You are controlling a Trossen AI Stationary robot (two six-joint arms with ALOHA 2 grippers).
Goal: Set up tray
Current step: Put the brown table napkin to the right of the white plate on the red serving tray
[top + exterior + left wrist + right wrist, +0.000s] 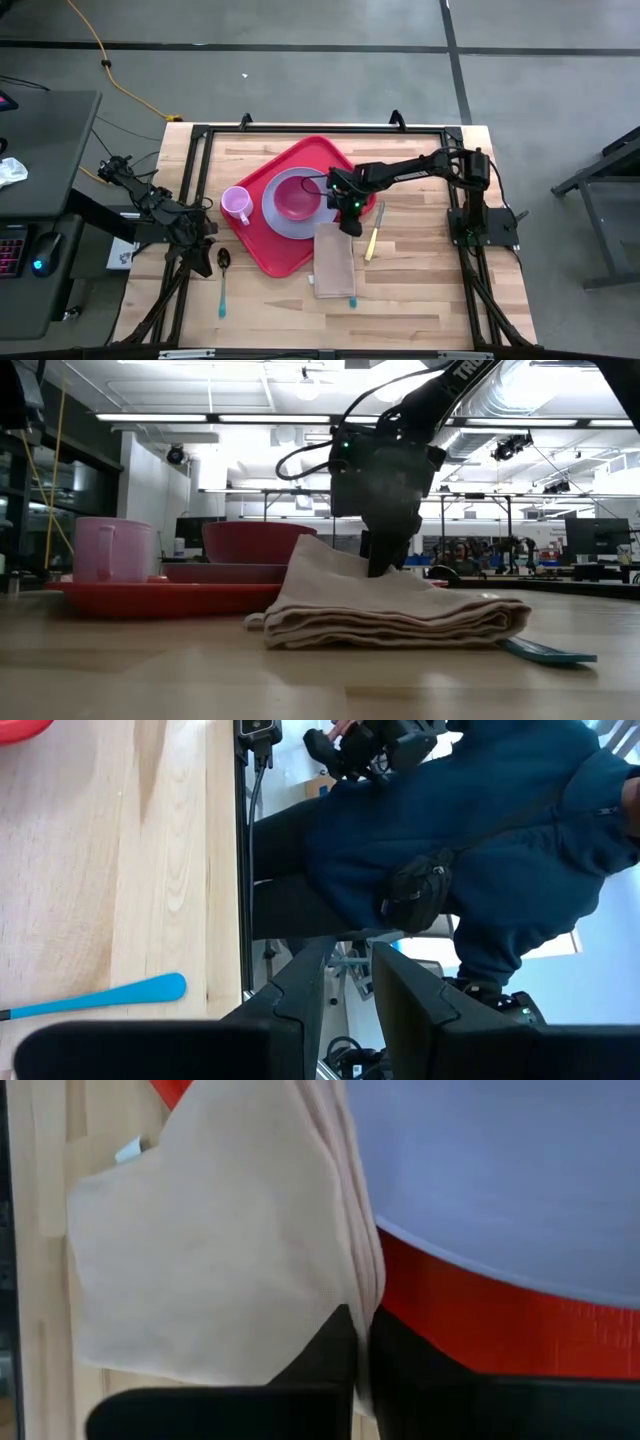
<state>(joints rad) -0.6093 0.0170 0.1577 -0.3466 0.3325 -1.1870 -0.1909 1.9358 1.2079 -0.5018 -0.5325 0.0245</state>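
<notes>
Tray [290, 215], red, lies on the tabletop [420, 290] directly under and beside the right gripper [350, 225], which has its fingers pressed together on an edge of the folded beige napkin [333, 262], the cloth pinched between them in the right wrist view [360, 1295]. In the low view that pinched edge is lifted off the stack [390, 610] while the rest lies flat on the wood, partly overlapping the tray's corner. Just past the gripper on the tray sits the lavender plate [285, 218] with a dark red bowl [298, 198] on it, and beyond those the pink mug [236, 205] at the tray's far edge. To the gripper's other side a knife [372, 235] lies on the bare wood, and a teal handle [351, 300] pokes out from under the napkin's far end. Well apart, the left gripper [190, 235] waits at the tabletop's edge, fingers slightly spread [350, 1010], near a teal-handled spoon [222, 280]. A person in a blue top [480, 850] stands beyond that edge.
</notes>
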